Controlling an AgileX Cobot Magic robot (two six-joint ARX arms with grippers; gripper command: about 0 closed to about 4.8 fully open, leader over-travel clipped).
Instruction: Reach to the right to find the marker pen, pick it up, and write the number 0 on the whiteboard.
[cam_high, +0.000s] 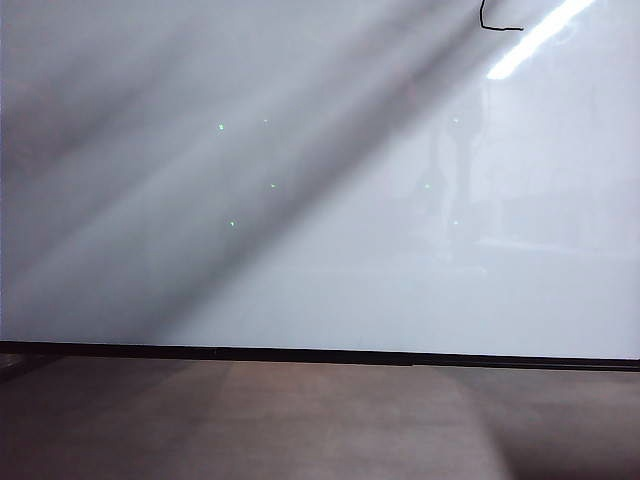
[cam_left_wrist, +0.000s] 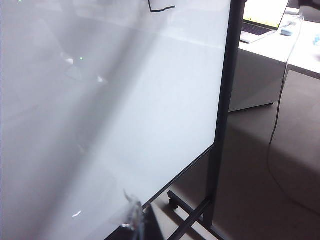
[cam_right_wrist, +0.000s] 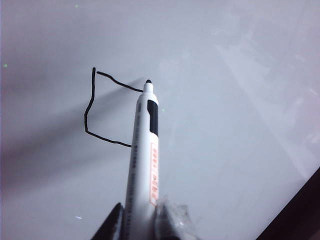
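The whiteboard (cam_high: 300, 200) fills the exterior view, and neither gripper shows there. In the right wrist view my right gripper (cam_right_wrist: 141, 214) is shut on the white marker pen (cam_right_wrist: 144, 155), whose black tip rests on the whiteboard (cam_right_wrist: 240, 100). The tip sits at the end of the top stroke of the number 0 (cam_right_wrist: 86, 117), an angular black outline with top, left and bottom strokes. The side by the pen is open. Part of this outline (cam_high: 497, 27) shows at the exterior view's top edge and in the left wrist view (cam_left_wrist: 160, 8). Only a blurred translucent fingertip of my left gripper (cam_left_wrist: 134, 217) shows.
The board's black frame post (cam_left_wrist: 227, 100) and wheeled foot (cam_left_wrist: 173, 203) stand on the brown floor (cam_high: 300, 420). Beyond the post is a white table (cam_left_wrist: 270, 50) with a laptop (cam_left_wrist: 260, 20), and a thin cable (cam_left_wrist: 277, 115) hangs down from it.
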